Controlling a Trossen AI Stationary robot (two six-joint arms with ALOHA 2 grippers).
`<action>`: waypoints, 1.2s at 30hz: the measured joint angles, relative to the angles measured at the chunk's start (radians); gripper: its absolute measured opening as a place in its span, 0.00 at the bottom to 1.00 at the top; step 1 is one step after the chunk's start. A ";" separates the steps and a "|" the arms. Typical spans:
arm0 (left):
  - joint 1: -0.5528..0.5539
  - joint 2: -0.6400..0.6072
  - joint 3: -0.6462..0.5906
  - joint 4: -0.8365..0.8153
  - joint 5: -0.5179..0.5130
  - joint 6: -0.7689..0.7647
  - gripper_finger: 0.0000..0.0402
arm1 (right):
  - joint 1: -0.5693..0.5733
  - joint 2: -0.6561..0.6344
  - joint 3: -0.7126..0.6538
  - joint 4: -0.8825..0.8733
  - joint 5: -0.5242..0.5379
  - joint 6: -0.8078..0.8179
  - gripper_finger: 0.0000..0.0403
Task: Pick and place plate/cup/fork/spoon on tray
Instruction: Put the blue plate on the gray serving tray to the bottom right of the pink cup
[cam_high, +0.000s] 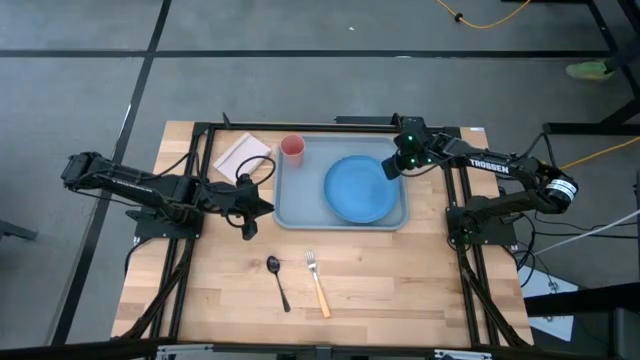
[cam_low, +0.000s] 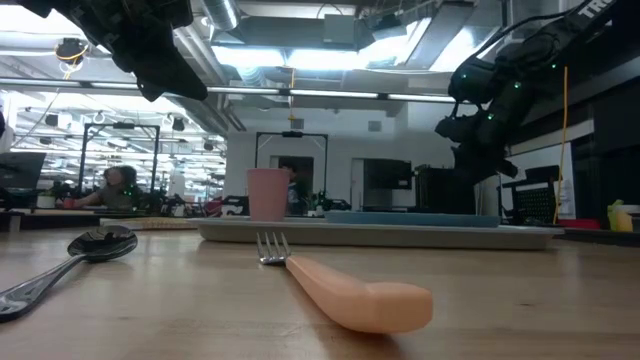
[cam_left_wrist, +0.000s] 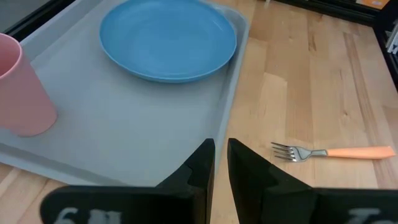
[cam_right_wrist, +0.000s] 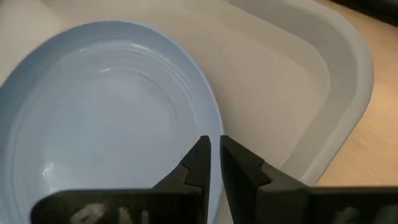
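Near the front edge of the table (cam_high: 400, 290), the fork (cam_high: 317, 282) and the spoon (cam_high: 277, 280) lie side by side on bare wood, apart from each other, the spoon toward the left. Both have their heads pointing toward the tray (cam_high: 300, 205), which sits farther back at the table's middle. The left gripper (cam_high: 258, 205) hangs just off the tray's left edge, above the wood, its fingers (cam_left_wrist: 202, 168) nearly together with only a narrow slit between them, holding nothing. The fork and spoon lie forward of it, well apart from it. On the tray, the plate (cam_high: 360, 188) fills the right half and the cup (cam_high: 292, 149) stands upright in the back left corner. The right gripper (cam_high: 393, 168) hovers over the plate's right rim near the tray's back right corner, fingers (cam_right_wrist: 198, 163) likewise almost closed and empty. A beige pad (cam_high: 242, 153) lies beside the tray's back left corner.
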 joint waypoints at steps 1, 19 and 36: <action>0.000 0.000 0.000 0.000 0.000 0.000 0.09 | 0.000 0.000 0.010 0.006 -0.001 0.000 0.10; 0.000 0.000 0.000 0.000 -0.004 0.003 0.09 | 0.490 -0.001 0.074 0.124 -0.626 -0.045 0.10; 0.000 0.000 0.000 0.000 -0.008 0.003 0.09 | 0.724 0.090 0.060 0.061 -0.187 -0.108 0.10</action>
